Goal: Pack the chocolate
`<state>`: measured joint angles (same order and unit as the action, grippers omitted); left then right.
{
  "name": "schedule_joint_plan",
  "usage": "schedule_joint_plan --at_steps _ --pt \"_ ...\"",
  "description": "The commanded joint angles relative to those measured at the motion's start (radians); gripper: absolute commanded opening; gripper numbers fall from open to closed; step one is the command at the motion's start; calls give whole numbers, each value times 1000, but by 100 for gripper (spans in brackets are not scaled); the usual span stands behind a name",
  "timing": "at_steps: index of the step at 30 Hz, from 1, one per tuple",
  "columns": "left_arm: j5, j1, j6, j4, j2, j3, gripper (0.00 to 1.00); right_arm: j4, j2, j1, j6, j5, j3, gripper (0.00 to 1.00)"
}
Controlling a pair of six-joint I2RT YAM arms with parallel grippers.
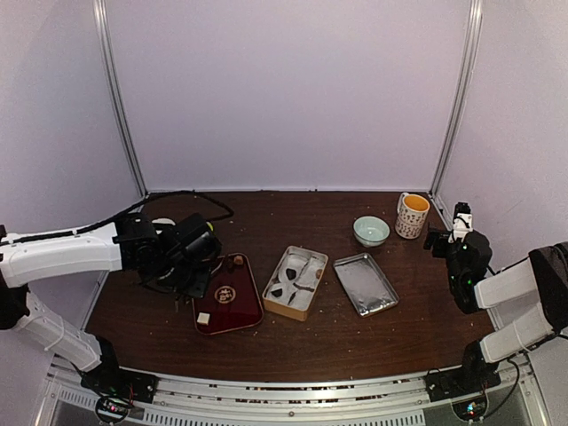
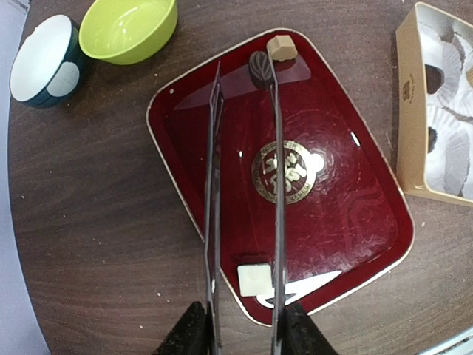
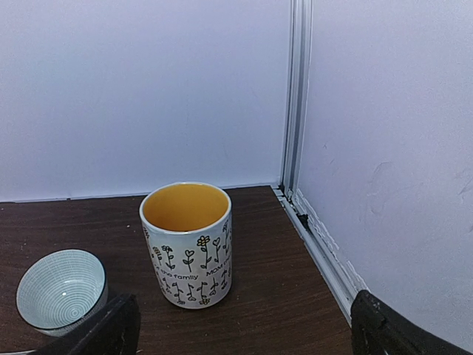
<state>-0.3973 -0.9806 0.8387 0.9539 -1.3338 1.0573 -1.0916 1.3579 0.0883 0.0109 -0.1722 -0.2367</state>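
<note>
Hovering over the red tray (image 2: 185, 148), the left gripper (image 2: 244, 65) is standing open, its two long thin fingers (image 2: 213, 185) spread with nothing between them. Judging by the pose, the pick-up step is what is going on. One dark chocolate (image 2: 259, 70) is lying at the tray's far end, right against the tip of one finger and not centred in the gap. Whether that finger is touching it or passing above it, I cannot tell. A tan piece (image 2: 281, 47) is sitting just beside it, and a cream square (image 2: 255, 279) is lying at the tray's near end. More dark lumps are sitting in paper cups (image 2: 447, 159) in the box (image 2: 408, 111) beside the tray, with some cups looking empty. The right gripper (image 3: 244, 303) is idling wide open, well apart from all this, facing a mug (image 3: 188, 248). The next move is probably calling for a small sideways shift to centre the chocolate, then lowering, closing gently without catching the tan piece, and carrying it to a free cup.
</note>
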Motion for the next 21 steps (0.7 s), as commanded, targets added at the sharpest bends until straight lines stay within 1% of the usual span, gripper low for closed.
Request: schedule_joint_plan --at_steps 1,12,21 --pt "-37 9 -12 -29 -61 60 34 -1 1 -7 11 -9 -13 100" --pt "-7 33 -46 -69 -145 78 33 -1 2 -7 10 -8 -13 100" --pt "7 46 -59 -93 -174 86 33 -1 1 -8 10 -8 -12 100"
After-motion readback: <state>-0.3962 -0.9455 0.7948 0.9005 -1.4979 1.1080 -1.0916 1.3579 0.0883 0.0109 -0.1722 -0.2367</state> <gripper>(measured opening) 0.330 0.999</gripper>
